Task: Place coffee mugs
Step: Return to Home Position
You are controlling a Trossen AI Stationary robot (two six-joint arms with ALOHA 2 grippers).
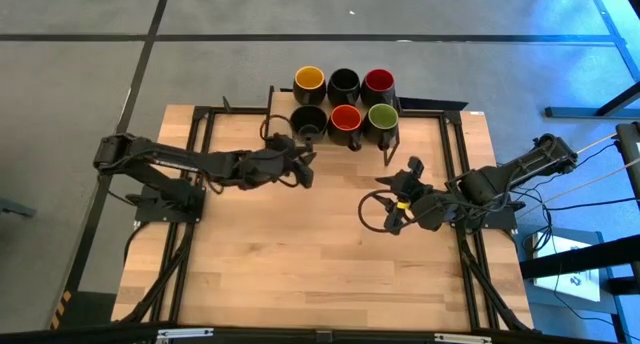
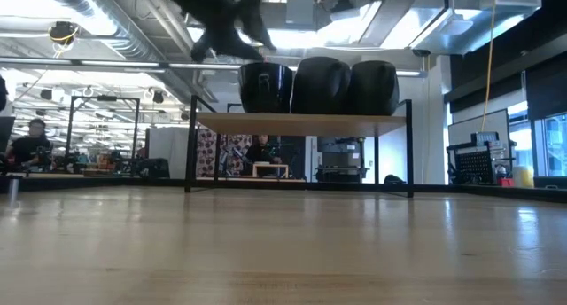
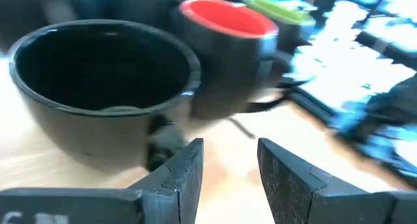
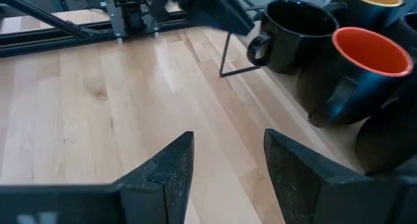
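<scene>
Black-lined mug (image 1: 308, 121) upright just beyond the left gripper (image 1: 304, 168), handle toward it, red-lined mug (image 1: 345, 118) and green-lined mug (image 1: 383, 116) alongside, farther back a row of yellow-lined mug (image 1: 309, 81), second black mug (image 1: 343, 83), second red mug (image 1: 378, 82)

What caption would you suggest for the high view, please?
Six coffee mugs in two rows at the table's far edge; left gripper and right gripper empty.

An open-plan robotics lab. Beyond the wooden bench (image 2: 283, 243), exposed ceiling ducts (image 2: 106, 26) and strip lights (image 2: 31, 26) hang over workstations (image 2: 62, 170), where a person (image 2: 34, 144) sits near an equipment rack (image 2: 474, 161).
</scene>
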